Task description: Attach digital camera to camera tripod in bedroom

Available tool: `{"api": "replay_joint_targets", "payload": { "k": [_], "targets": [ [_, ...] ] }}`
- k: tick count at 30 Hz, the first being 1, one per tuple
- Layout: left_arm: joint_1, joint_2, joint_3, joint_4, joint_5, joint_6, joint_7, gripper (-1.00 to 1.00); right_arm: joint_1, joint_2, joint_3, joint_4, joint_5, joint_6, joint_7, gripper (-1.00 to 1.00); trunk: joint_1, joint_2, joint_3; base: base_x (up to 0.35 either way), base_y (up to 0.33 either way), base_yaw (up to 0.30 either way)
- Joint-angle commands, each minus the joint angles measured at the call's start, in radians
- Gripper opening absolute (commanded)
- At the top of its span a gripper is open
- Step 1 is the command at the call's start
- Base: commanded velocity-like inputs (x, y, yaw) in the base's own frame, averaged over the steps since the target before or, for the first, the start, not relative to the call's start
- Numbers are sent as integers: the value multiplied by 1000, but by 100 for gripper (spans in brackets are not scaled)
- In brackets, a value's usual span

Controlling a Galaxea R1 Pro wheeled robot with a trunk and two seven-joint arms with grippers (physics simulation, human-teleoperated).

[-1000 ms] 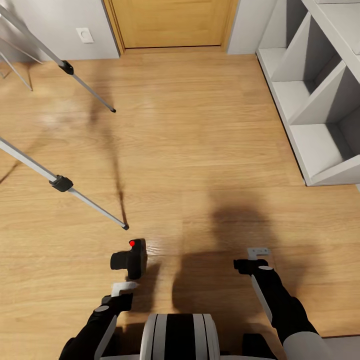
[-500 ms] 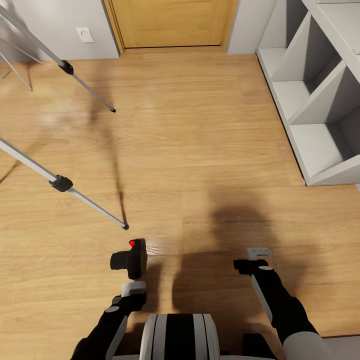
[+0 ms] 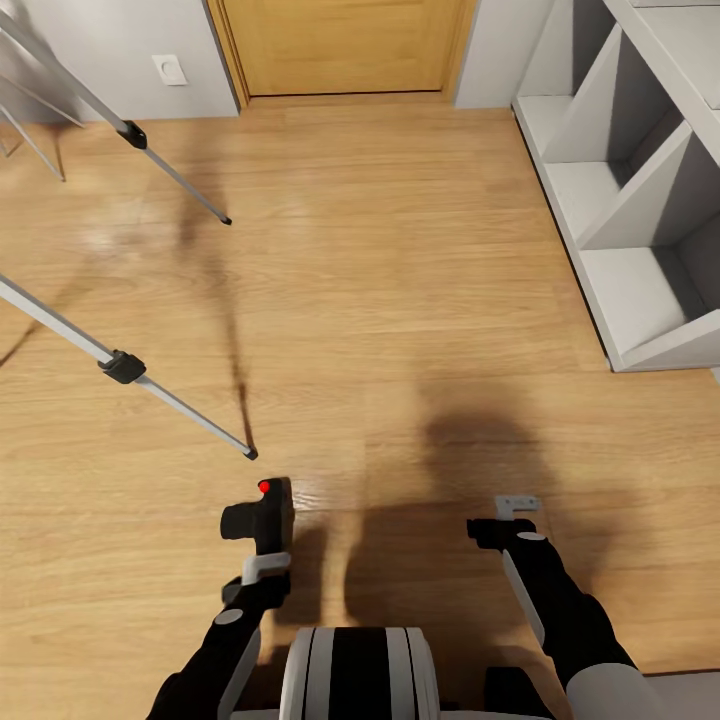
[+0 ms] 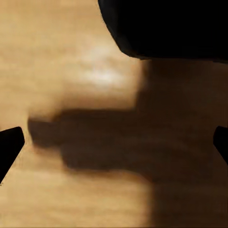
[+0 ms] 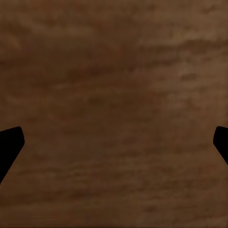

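The black digital camera [image 3: 262,520] with its red dot lies on the wood floor in the head view, just in front of my left gripper [image 3: 264,566], which nearly touches its near edge. In the left wrist view the camera [image 4: 166,26] is a black mass ahead of the wide-apart fingertips [image 4: 9,145], with only floor between them. Two silver legs of the camera tripod [image 3: 150,385] slant in from the left, their black feet on the floor beyond the camera. My right gripper [image 3: 516,506] hangs open above the floor, and its wrist view shows fingertips [image 5: 9,142] spread over shadowed planks.
White cube shelves [image 3: 640,200] line the right side. An oak door [image 3: 345,45] stands at the back between grey walls. Thin legs of another stand [image 3: 30,140] show at the far left. Open wood floor lies between the tripod and the shelves.
My left gripper has moved right and forward, from below-left of the camera to just behind it. The right arm, the camera and the tripod have not moved.
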Motion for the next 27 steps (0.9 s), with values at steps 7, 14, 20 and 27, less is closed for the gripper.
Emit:
{"api": "replay_joint_targets", "payload": {
  "k": [7,14,20,27],
  "targets": [
    [0,3,-4,10,1,-96,43,100,-1,0,1,-1,2,-7,-1,100,0,0,-1,0,0,0],
    [0,4,-5,25,0,-121,47,100,0,0,-1,-1,2,-9,-1,100,0,0,-1,0,0,0],
    [0,3,-5,41,0,-124,48,100,0,0,0,-1,2,-9,-1,100,0,0,-1,0,0,0],
    [0,2,-5,54,0,-128,48,100,-1,0,-1,-1,2,-9,-1,100,0,0,-1,0,0,0]
  ]
}}
